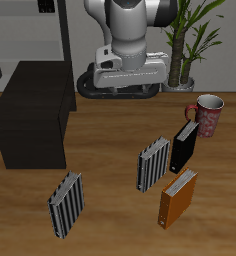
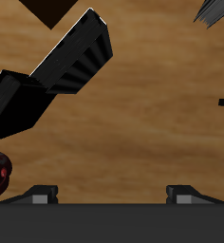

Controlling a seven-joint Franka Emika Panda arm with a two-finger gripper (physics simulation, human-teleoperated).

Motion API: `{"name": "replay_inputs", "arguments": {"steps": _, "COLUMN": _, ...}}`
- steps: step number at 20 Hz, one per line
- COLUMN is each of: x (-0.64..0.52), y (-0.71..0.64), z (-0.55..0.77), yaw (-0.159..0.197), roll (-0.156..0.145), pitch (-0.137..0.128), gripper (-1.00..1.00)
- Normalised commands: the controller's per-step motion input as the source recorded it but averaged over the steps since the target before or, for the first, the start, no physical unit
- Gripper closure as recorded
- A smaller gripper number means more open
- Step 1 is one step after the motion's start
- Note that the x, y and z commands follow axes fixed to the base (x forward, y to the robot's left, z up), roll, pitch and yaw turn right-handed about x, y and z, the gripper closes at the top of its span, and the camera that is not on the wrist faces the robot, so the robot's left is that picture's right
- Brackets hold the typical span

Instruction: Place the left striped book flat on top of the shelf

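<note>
Exterior view: two striped books upright on the worktop (image 1: 110,140). The right striped book (image 1: 154,164) stands beside the black book (image 1: 184,147), well apart from the shelf (image 1: 32,125). Wrist view only: end effector (image 2: 112,194) fingers spread wide, empty, over striped and black books.
</note>
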Motion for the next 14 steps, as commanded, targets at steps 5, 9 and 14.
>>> {"name": "replay_inputs", "arguments": {"steps": 5, "x": 0.04, "y": -0.01, "z": 0.01, "yaw": -0.033, "roll": -0.016, "pitch": 0.010, "gripper": -1.00}}
{"name": "replay_inputs", "arguments": {"steps": 9, "x": 0.07, "y": 0.04, "z": 0.00, "yaw": -0.020, "roll": -0.039, "pitch": -0.003, "gripper": -1.00}}
{"name": "replay_inputs", "arguments": {"steps": 14, "x": 0.14, "y": 0.15, "z": 0.00, "yaw": -0.044, "roll": -0.040, "pitch": -0.015, "gripper": -1.00}}
